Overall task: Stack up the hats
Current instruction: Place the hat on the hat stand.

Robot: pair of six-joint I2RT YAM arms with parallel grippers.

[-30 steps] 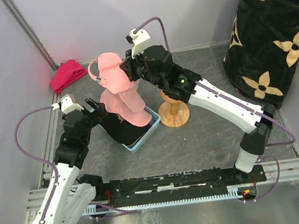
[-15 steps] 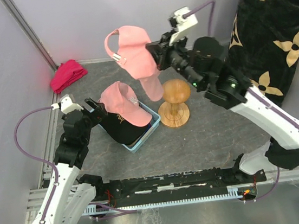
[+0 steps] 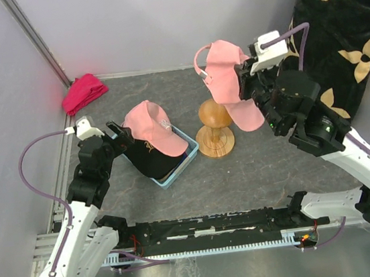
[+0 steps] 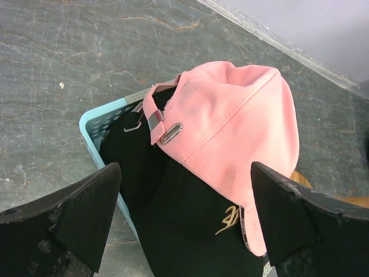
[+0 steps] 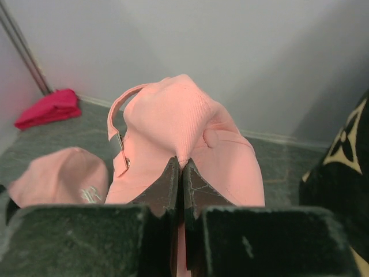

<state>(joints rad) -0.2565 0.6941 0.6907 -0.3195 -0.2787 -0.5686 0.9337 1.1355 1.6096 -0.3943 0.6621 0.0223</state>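
Observation:
A light pink hat (image 3: 228,79) hangs in the air above and just right of the wooden stand (image 3: 215,131), its brim pointing down. My right gripper (image 3: 249,80) is shut on a pinch of its crown fabric (image 5: 184,144). A second pink hat (image 3: 155,127) lies on a black hat with a gold logo (image 3: 145,158) in the light blue basket (image 3: 188,153). In the left wrist view the pink hat (image 4: 230,121) covers part of the black one (image 4: 190,219). My left gripper (image 3: 118,134) stands wide open just left of the basket, holding nothing.
A small red-pink cloth bundle (image 3: 83,92) lies at the back left by the wall. A large black bag with cream flowers (image 3: 341,31) fills the right back corner. Lavender walls close the left and back sides.
My right arm has swung the light pink hat from above the basket up and to the right, past the wooden stand. The left arm has stayed still.

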